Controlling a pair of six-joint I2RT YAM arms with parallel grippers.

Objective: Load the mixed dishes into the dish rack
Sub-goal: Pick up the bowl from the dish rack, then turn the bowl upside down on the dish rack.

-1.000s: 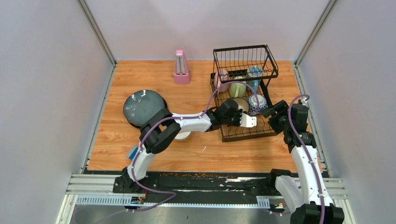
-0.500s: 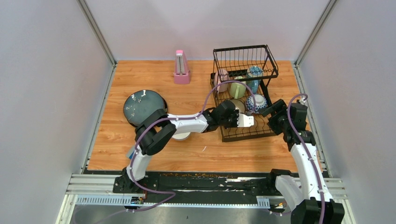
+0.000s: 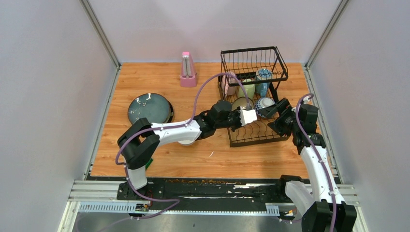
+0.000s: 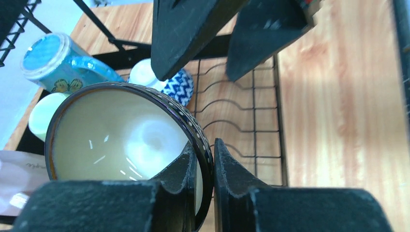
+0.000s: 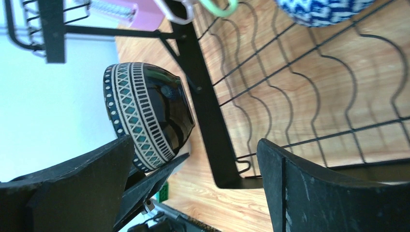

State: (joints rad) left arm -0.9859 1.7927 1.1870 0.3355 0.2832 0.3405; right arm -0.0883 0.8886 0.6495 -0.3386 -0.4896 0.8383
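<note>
My left gripper (image 3: 246, 116) is shut on the rim of a dark brown bowl (image 3: 240, 103) with a cream inside, and holds it tilted above the black wire dish rack (image 3: 252, 137). In the left wrist view the fingers pinch the bowl's (image 4: 121, 140) patterned rim. My right gripper (image 3: 277, 114) is open at the rack's right side, facing the bowl (image 5: 145, 113), apart from it. A blue-patterned bowl (image 3: 265, 104) lies in the rack. A pink-white mug (image 3: 229, 83), a pale green mug (image 3: 248, 88) and a blue mug (image 3: 263, 75) stand under the basket section. A blue-grey plate (image 3: 149, 108) lies at left.
A pink metronome (image 3: 187, 70) stands at the back. A white bowl (image 3: 186, 141) shows under my left forearm. A small green block (image 3: 149, 162) lies by the left arm's base. The rack's tall wire basket (image 3: 254, 60) rises behind the held bowl.
My left gripper has carried the dark bowl up and toward the back of the rack, and its elbow has swung left. My right gripper has shifted slightly left toward the bowl.
</note>
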